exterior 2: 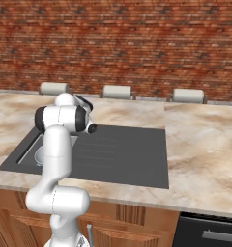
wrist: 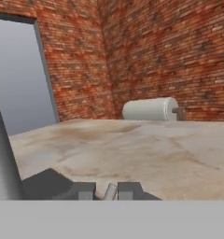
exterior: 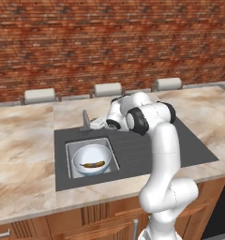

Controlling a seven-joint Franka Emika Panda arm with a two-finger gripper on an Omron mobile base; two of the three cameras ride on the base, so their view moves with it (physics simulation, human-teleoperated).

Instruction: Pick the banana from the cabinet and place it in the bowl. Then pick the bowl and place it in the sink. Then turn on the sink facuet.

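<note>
Gripper (wrist: pixel 107 192) not closed on the faucet lever (wrist: pixel 109 191), small grey stub in the gap between the two finger tips at the bottom of hand view. Sitting at the back edge of the sink (exterior: pixel 109 145), wrist turned toward the faucet (exterior: pixel 86 121). Counter (exterior: pixel 25 140) marble, dark surround (exterior: pixel 180 150) flat, nothing in the sweep path. Bowl (exterior: pixel 91 159) already down in the basin, banana (exterior: pixel 92 164) lying inside it, so only the tap step left. Spout (wrist: pixel 2 158) rising close at the left of hand view: keep the swing away from it. Turn the lever in an arc about its pivot, not a straight pull; thin stub, likely to slip out of a shallow pinch. Go slow, hold wrist height constant, stop once water shows or travel ends.
</note>
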